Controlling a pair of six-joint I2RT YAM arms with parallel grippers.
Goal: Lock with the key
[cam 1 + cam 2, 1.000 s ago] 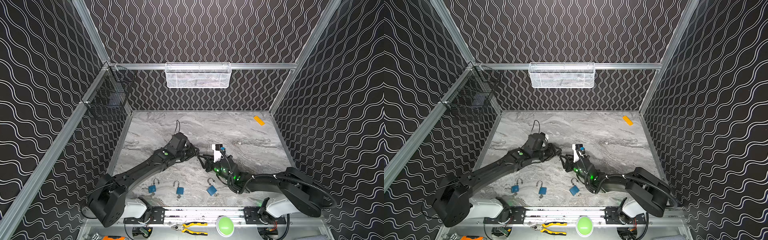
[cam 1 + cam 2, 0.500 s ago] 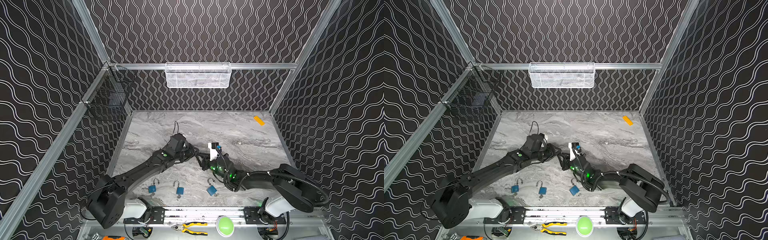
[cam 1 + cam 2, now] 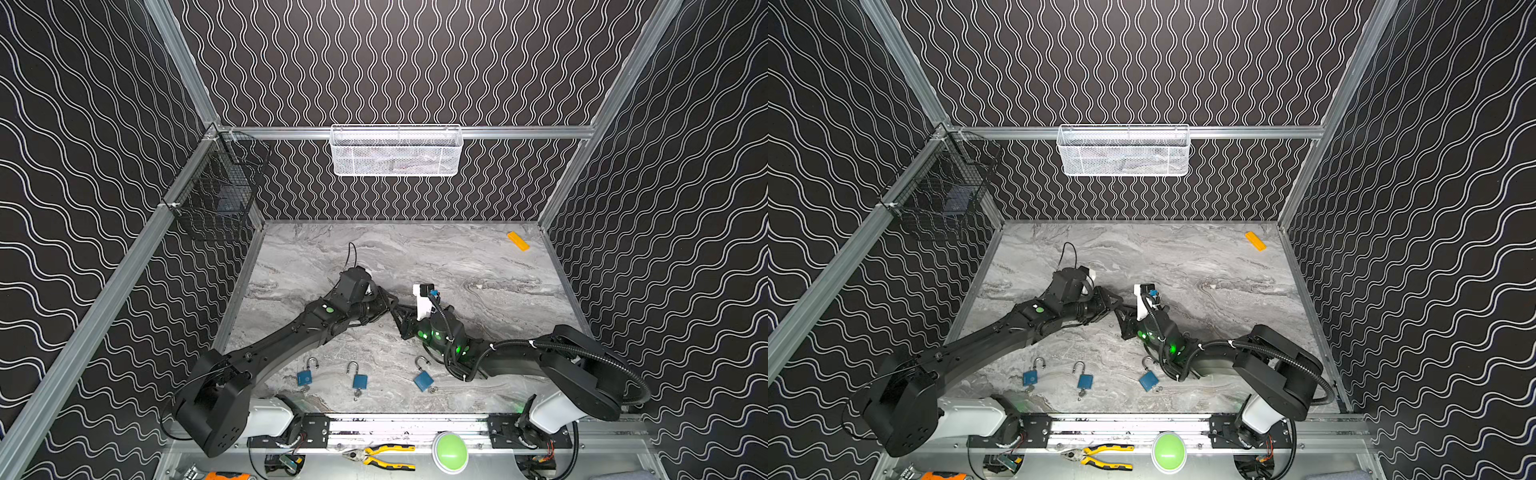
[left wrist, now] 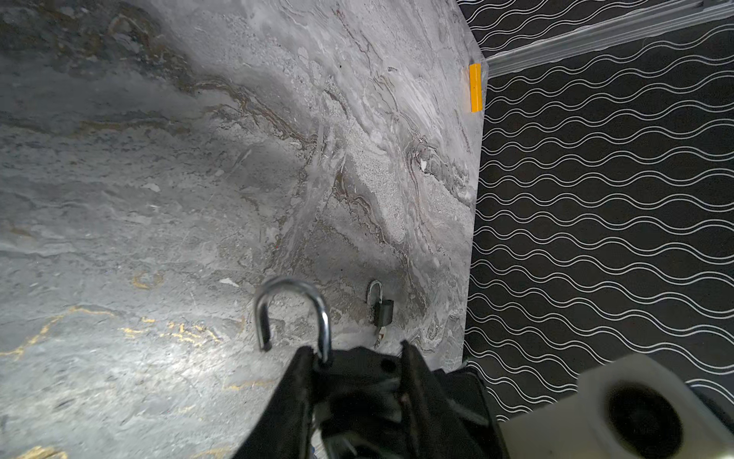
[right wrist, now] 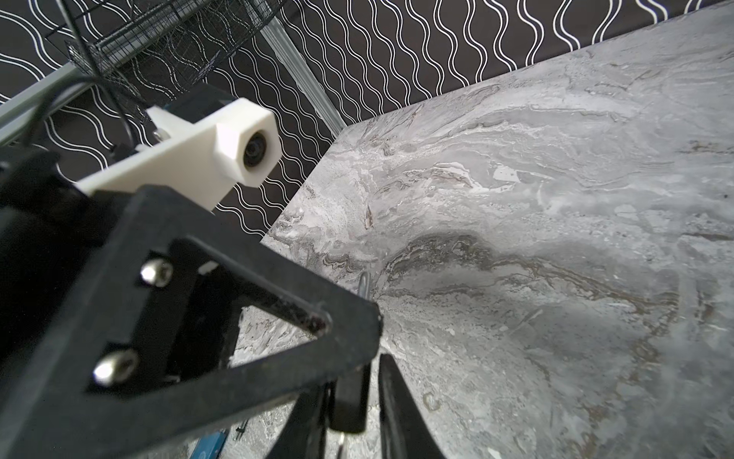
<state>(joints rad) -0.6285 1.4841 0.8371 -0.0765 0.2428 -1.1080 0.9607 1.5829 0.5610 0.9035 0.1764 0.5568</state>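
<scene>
Over the mid marble table (image 3: 457,266), left pincer (image 3: 390,306) is clamped on a padlock (image 4: 322,318), whose open steel shackle (image 4: 290,282) sticks out past its tips. Right pincer (image 3: 402,318) meets it tip to tip, something dark between its fingers (image 5: 397,405); gripping or not, cannot tell. Three spare blue padlocks (image 3: 359,380) lie on the table behind both pincers, toward the arm bases.

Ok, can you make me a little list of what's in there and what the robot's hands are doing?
Left gripper: clamped on held padlock, shackle open
Right gripper: tips beside the left one; grip unclear
Front of table: blue padlock, second blue padlock, third blue padlock, shackles look open
Far corner: yellow block
Locking: not done yet
</scene>
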